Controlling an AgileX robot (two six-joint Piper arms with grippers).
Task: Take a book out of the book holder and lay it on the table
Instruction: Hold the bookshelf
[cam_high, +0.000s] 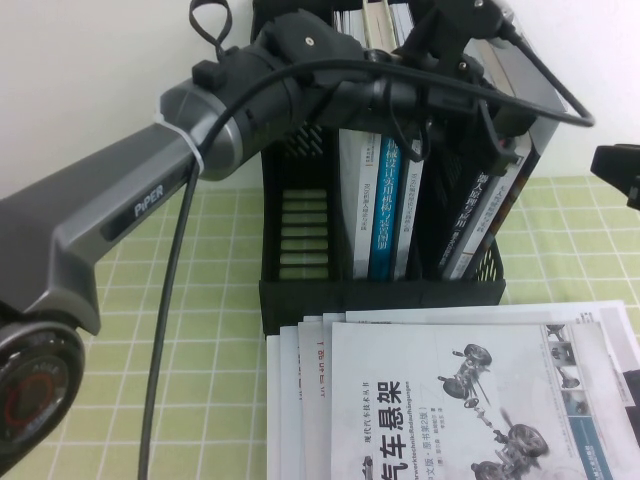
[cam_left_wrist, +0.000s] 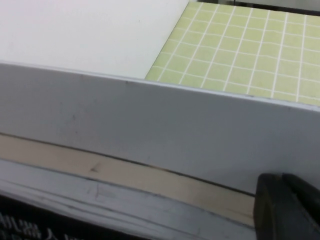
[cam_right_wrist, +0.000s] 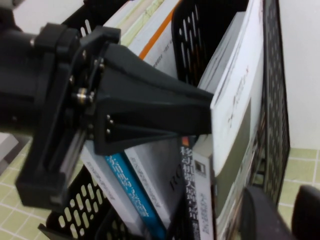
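Left arm (cam_high: 100, 220) reaches up; left gripper (cam_right_wrist: 209, 116) pinches the book (cam_right_wrist: 235, 90) in the book holder (cam_right_wrist: 274, 75) (rightmost of 3 compartments). The right gripper (cam_right_wrist: 290, 212), fingers slightly spread, hovers beside the holder.

High view overhead, wrist views close on book holder (cam_right_wrist: 270, 75)

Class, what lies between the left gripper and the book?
Nothing: in the right wrist view the left gripper is clamped on the book's top edge in the holder. The right gripper hovers open beside the holder.
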